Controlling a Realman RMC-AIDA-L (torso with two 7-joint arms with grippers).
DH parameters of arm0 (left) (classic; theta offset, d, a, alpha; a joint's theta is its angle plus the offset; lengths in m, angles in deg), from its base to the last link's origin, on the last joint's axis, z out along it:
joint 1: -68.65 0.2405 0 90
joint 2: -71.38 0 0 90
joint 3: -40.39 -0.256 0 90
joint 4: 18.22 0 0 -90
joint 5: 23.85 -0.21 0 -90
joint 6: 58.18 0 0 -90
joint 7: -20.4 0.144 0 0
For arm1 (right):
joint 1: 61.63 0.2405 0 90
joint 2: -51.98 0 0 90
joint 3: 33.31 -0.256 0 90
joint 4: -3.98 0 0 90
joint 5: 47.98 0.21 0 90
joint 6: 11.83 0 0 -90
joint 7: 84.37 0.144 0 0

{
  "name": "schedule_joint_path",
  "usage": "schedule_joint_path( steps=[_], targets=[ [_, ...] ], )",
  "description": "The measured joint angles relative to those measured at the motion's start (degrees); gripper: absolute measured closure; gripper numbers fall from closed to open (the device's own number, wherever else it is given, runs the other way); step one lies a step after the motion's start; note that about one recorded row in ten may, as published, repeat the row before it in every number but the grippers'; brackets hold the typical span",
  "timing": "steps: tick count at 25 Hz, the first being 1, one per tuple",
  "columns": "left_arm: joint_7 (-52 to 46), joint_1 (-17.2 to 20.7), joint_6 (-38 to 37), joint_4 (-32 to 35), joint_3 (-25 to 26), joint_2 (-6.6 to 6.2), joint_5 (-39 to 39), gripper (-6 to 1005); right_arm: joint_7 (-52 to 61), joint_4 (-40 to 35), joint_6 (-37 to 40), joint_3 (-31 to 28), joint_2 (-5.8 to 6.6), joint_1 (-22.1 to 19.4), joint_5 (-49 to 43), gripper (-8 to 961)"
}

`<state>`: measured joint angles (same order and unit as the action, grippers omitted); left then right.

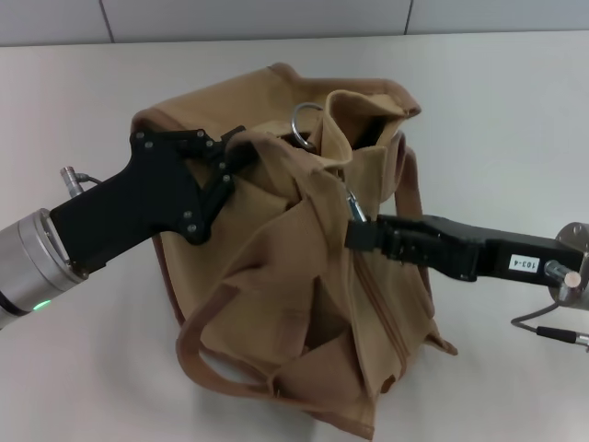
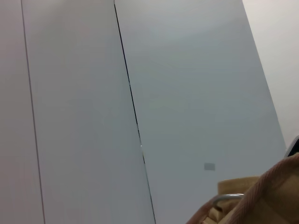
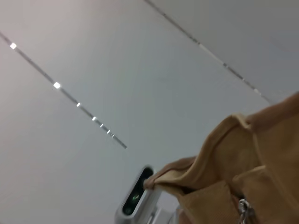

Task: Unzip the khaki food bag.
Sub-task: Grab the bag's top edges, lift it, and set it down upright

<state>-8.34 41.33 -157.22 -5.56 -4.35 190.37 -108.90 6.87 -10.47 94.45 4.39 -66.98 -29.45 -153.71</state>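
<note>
The khaki food bag point(image 1: 276, 276) stands crumpled in the middle of the table, its top gaping open at the back. My left gripper point(image 1: 232, 155) comes from the left and is shut on the bag's upper edge fabric. My right gripper point(image 1: 353, 232) comes from the right and is closing on the silver zipper pull point(image 1: 353, 203), which sticks up from its tip. The zipper line point(image 1: 377, 304) runs down the bag below it. A metal ring point(image 1: 304, 120) shows at the top. Bag fabric shows in the left wrist view point(image 2: 273, 196) and the right wrist view point(image 3: 243, 172).
The bag's strap handle point(image 1: 198, 354) loops out at the front left. The pale table point(image 1: 83, 101) runs around the bag, with grey wall panels point(image 1: 258, 17) behind. The left arm's wrist with a green light point(image 3: 136, 196) shows in the right wrist view.
</note>
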Motion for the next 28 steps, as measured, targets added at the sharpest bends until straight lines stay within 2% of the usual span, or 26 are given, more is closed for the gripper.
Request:
schedule_joint_path(
  steps=[10,21,28],
  targets=[
    [0.0,0.1,0.2,0.0,0.0,0.01,0.0,951,3.8,0.0,-3.9,-1.1,0.1,-0.4,0.0,661],
    [0.9,0.6,0.2,-0.1,0.0,0.01,0.0,951,5.8,0.0,-3.5,-1.2,0.54,-0.4,0.0,661],
    [0.9,0.7,0.1,-0.1,0.0,0.01,0.1,951,7.4,0.2,-0.5,-3.2,1.91,-1.1,0.0,661]
  ],
)
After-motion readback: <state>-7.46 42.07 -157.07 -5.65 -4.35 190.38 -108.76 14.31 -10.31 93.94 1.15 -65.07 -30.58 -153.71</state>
